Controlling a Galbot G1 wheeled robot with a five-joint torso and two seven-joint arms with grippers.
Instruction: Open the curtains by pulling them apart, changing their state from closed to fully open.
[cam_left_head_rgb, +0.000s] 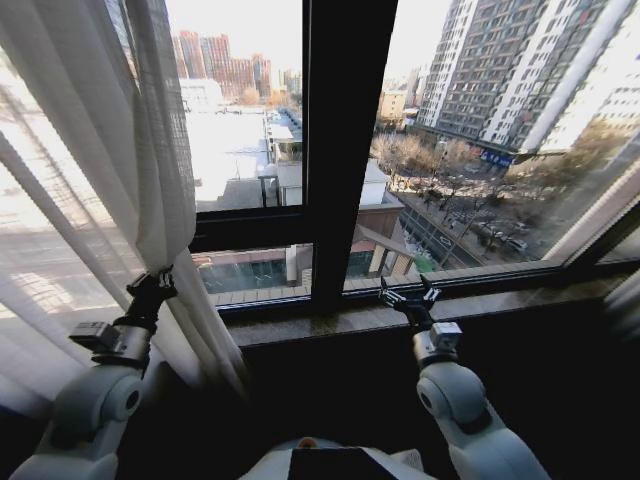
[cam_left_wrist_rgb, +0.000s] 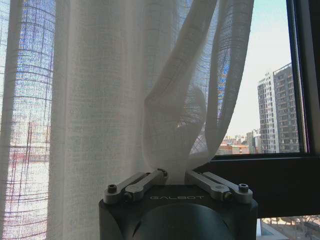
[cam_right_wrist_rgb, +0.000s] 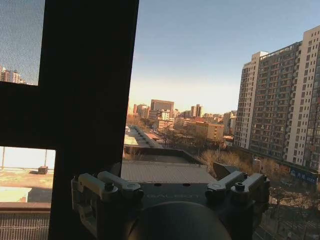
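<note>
**Sheer fabric gathered at left, glass bared**

Sheer white curtain (cam_left_head_rgb: 90, 190) was seen drawn to the left side of the window, its pleats bunched and slanting down toward the left claw (cam_left_head_rgb: 152, 285). In the left wrist view a fold of the curtain (cam_left_wrist_rgb: 170, 115) was pinched between the fingers (cam_left_wrist_rgb: 150, 179) of that claw (cam_left_wrist_rgb: 172, 175), which was clamped on the cloth, the fabric fanning upward from the grip. The black frame (cam_left_head_rgb: 335, 150) stood bare at the middle, and the panes beside it were uncovered, with city buildings seen through them. A strip of pale fabric (cam_left_head_rgb: 600, 215) was seen at the far right edge of the window. The right claw (cam_left_head_rgb: 408, 296) was held above the stone sill (cam_left_head_rgb: 500, 300), well apart from any cloth, with its fingers (cam_right_wrist_rgb: 122, 187) spread wide and nothing between them. In the right wrist view the frame (cam_right_wrist_rgb: 90, 100) was seen just ahead of the right claw (cam_right_wrist_rgb: 172, 187).
</note>
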